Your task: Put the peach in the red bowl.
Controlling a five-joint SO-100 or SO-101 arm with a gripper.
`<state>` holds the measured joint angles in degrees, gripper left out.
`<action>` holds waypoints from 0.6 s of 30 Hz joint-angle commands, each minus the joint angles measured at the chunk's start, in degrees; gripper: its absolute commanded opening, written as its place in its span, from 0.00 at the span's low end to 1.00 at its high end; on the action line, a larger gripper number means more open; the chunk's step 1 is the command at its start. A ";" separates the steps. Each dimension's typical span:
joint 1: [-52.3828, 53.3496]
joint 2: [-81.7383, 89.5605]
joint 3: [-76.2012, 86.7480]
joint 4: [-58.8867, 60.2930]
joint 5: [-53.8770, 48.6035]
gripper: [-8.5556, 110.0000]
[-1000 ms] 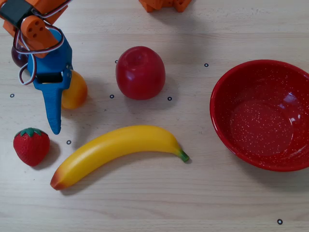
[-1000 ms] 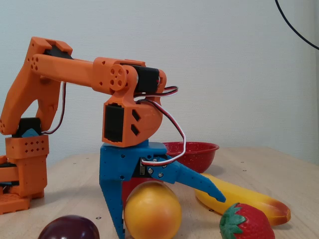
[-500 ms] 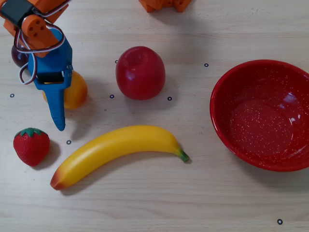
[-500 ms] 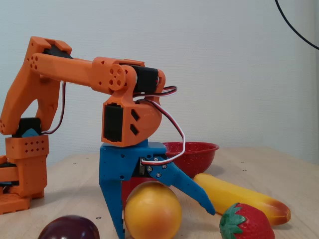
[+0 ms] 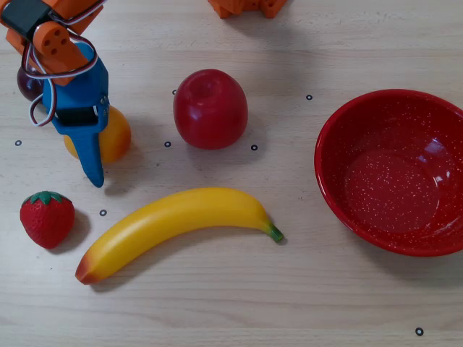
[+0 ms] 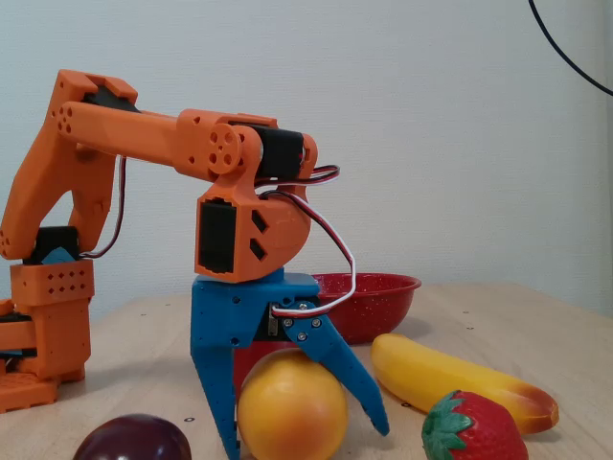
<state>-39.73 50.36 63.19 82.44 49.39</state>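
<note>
Near the counter's [image 5: 304, 303] left edge, the gripper [image 6: 306, 436] straddles the peach [image 6: 292, 407], jaws apparently touching it, not fully clamped.

The overhead view looks straight down on the table [image 5: 304, 289]. The fixed view sits low and close at table height, facing the arm [image 6: 144, 144] side-on. Both share the fruits and the red bowl [image 5: 340, 130].

plum [image 5: 29, 84] and peach [image 5: 114, 136] half hidden under the arm [image 5: 65, 65]
</note>
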 commanded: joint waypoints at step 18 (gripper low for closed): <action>-0.09 3.34 0.18 -2.46 2.29 0.20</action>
<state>-39.73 52.21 63.54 81.91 50.19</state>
